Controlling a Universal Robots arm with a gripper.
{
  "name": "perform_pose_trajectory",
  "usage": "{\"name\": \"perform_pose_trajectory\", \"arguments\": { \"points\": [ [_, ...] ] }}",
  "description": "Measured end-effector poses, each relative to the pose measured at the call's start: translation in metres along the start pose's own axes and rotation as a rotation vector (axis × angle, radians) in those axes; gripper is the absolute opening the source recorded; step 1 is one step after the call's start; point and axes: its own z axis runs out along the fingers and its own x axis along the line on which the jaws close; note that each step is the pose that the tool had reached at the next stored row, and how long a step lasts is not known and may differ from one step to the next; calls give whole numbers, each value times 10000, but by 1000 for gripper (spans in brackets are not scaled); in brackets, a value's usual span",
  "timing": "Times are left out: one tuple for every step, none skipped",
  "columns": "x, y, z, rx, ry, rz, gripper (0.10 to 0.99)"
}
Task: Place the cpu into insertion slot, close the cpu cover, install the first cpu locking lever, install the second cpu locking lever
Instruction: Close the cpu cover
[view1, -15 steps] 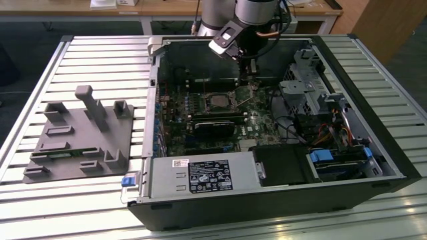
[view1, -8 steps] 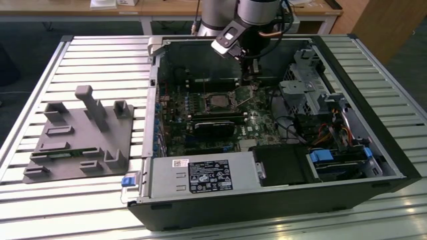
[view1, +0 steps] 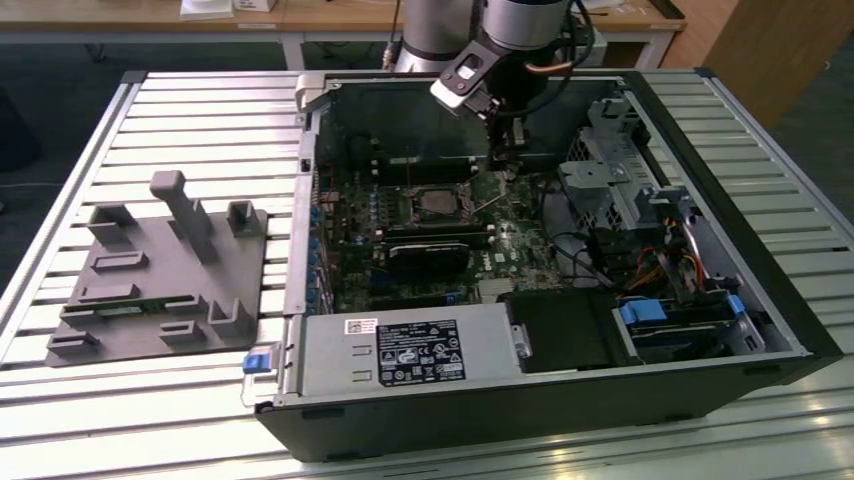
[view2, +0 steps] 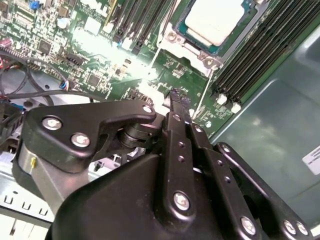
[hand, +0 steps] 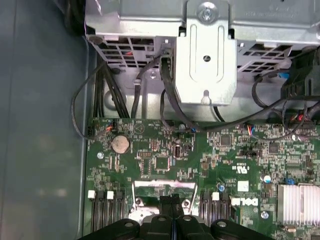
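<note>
The cpu (view2: 212, 20) lies in the insertion slot (view1: 430, 205) on the motherboard, its pale metal top facing up. The silver cpu cover (view2: 172, 42) lies flat around it. A thin wire locking lever (view2: 200, 97) sticks up at an angle beside the socket; it is also visible in the exterior view (view1: 489, 203). My gripper (view1: 505, 168) hangs just past the socket's corner, towards the exterior view's right. In both wrist views its black fingers are pressed together (view2: 174, 96) (hand: 172, 200), close beside the lever, and I see nothing between them.
Long black memory slots (view2: 255, 50) flank the socket. A black card (view1: 427, 250) lies below the socket. A metal drive cage (view1: 601, 190) with cables (hand: 170, 100) stands close on the exterior view's right. A grey fixture (view1: 160, 270) sits outside the case.
</note>
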Motion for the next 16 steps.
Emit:
{"name": "perform_pose_trajectory", "arguments": {
  "points": [
    [1, 16, 1, 0, 0, 0, 106],
    [1, 32, 2, 0, 0, 0, 106],
    [2, 45, 2, 1, -1, 0, 106],
    [4, 57, 4, 0, 0, 0, 106],
    [8, 68, 6, 0, 0, -3, 106],
    [13, 78, 9, -1, 0, -8, 106],
    [22, 83, 11, 0, -1, -15, 106],
    [32, 85, 14, 0, 0, -22, 106],
    [40, 86, 17, 0, 0, -35, 106],
    [41, 90, 18, 2, 2, -56, 106],
    [41, 94, 19, 3, 3, -76, 106],
    [40, 95, 19, 3, 8, -77, 106],
    [40, 97, 20, 3, 8, -79, 106],
    [39, 103, 23, 4, 8, -84, 106],
    [39, 121, 30, 17, 10, -101, 106],
    [39, 141, 43, 37, 11, -128, 106]
  ]
}}
